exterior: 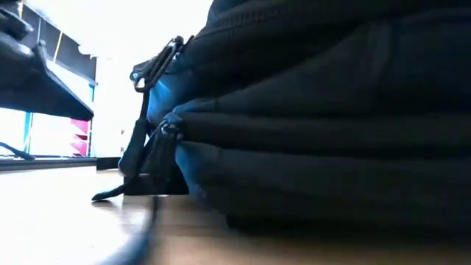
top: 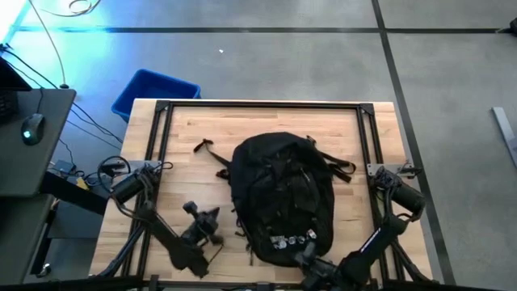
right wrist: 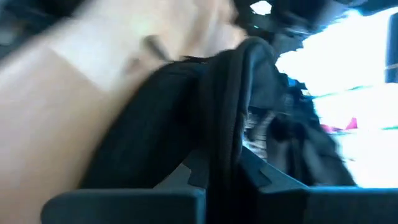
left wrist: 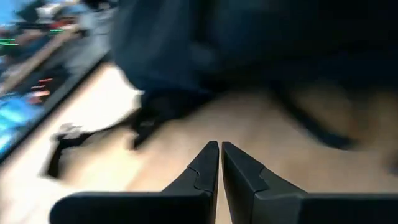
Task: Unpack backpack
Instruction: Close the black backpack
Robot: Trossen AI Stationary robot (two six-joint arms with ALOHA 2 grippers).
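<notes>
The large black backpack (top: 283, 194) lies flat in the middle of the wooden table, its row of small pins (top: 292, 239) toward the near edge and its straps (top: 206, 147) spread toward the far side. It fills the low view (exterior: 331, 110). My right gripper (top: 305, 257) is at the backpack's near end, shut on its black fabric (right wrist: 186, 112). My left gripper (top: 212, 217) hovers over bare table just left of the backpack; its fingers (left wrist: 219, 146) are shut on nothing, and the backpack (left wrist: 205, 43) is ahead of them. My right gripper pinches a raised fold of the backpack's black fabric (right wrist: 227, 124) between its two fingers, at the bag's near end close to the pins. It comes from the table's near side. The fold stands up between the fingers; the rest of the bag lies on the table.
A blue bin (top: 153, 90) stands on the floor beyond the table's far left corner. A desk with a mouse (top: 32, 129) is off to the left. A black frame (top: 258, 105) runs along the table's far edge and its sides. Bare wood shows left and right of the backpack.
</notes>
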